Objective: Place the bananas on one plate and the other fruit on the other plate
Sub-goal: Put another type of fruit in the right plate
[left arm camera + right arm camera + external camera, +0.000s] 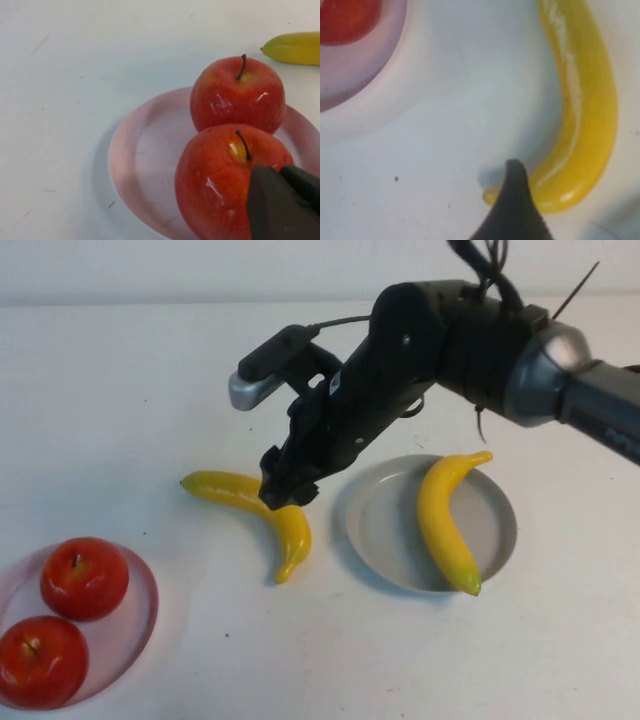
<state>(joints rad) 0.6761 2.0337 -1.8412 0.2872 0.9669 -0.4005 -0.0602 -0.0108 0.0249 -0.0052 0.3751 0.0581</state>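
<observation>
Near the bench's middle, the right gripper (pixel 287 487) sits at the loose banana (pixel 262 510); its jaws stand open. Rightward, another banana (pixel 446 520) lies on the grey-blue plate (pixel 380 520). Both apples (pixel 84 578) fill the front-left corner's pink plate (pixel 140 625), the left gripper (pixel 280 205) beside them, jaws shut on nothing.

Two glossy yellow bananas (pixel 256 510) (pixel 447 515), one lying on a grey plate (pixel 380 525). Two shiny red apples (pixel 84 577) (pixel 40 661) with dark stems sit on a pale pink plate (pixel 143 610). The right gripper (pixel 288 485) is black above the white table (pixel 120 400); the left gripper (pixel 282 205) is black too.
</observation>
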